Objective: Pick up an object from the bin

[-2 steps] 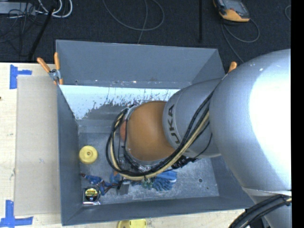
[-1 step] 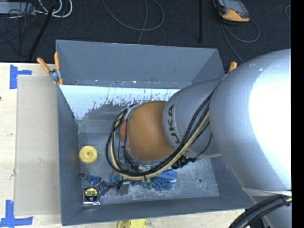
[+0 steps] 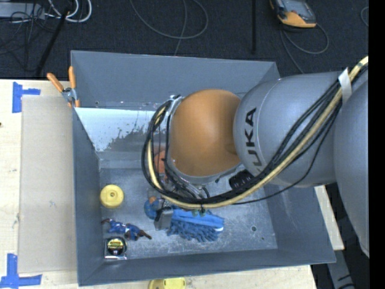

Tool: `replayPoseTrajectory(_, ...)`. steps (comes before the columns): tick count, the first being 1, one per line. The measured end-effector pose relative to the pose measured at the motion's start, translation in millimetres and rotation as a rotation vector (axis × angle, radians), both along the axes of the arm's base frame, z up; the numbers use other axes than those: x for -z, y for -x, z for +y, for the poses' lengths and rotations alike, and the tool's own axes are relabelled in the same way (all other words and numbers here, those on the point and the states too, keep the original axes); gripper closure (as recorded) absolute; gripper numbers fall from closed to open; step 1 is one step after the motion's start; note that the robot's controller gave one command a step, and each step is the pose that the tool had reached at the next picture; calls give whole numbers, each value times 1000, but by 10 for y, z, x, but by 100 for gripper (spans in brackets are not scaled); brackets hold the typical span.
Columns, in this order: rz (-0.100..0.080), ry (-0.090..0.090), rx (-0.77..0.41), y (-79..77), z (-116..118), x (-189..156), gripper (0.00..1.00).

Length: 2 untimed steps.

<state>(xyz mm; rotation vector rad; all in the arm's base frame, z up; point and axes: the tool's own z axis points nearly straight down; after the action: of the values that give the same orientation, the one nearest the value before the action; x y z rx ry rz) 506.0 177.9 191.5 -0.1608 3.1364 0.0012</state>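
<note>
Grey metal bin [image 3: 84, 161]: sloped walls, floor mostly bare. We place everything off the blue brush [image 3: 195, 224], which lies flat on the bin floor toward the near wall, long axis across the view.

Arm [image 3: 289, 137]: reaches in from the right. Its orange wrist cover [image 3: 201, 131] hangs above and behind the brush, with cable loops round it. The end effector [image 3: 161, 217] is low, at the brush's left end, touching or just beside it; we cannot tell which. Nor can we tell how far open it is, since wrist and cables hide it. We see nothing gripped.

Brush, our judgement: light, with a stiff plastic back and soft bristles that give and splay. Probably best taken across the narrow stiff back, near its middle. A grip on bristles alone would likely slip or let it droop. Not fragile.

Yellow round piece [image 3: 112, 195]: well left of the brush, alone, out of the way.

Blue-and-dark toy-like bits [image 3: 124, 227]: left of the brush, near but apart.

Yellow-and-black tape measure [image 3: 115, 247]: left of the brush and nearer the front wall. It looks dense, the heavy one here.

Small blue piece [image 3: 150, 208]: just beside the brush's left end, crowding the end effector. It is the one thing likely to be caught in a closing grip.

Something orange [image 3: 159, 159]: behind the cables, beyond the brush, too hidden to name.
</note>
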Motion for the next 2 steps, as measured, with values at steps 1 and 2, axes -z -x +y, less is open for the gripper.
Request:
replayPoseTrajectory(1, 1, 0, 1, 3, -2, 4, 100)
replayPoseTrajectory(2, 2, 1, 2, 22, -16, 3, 0)
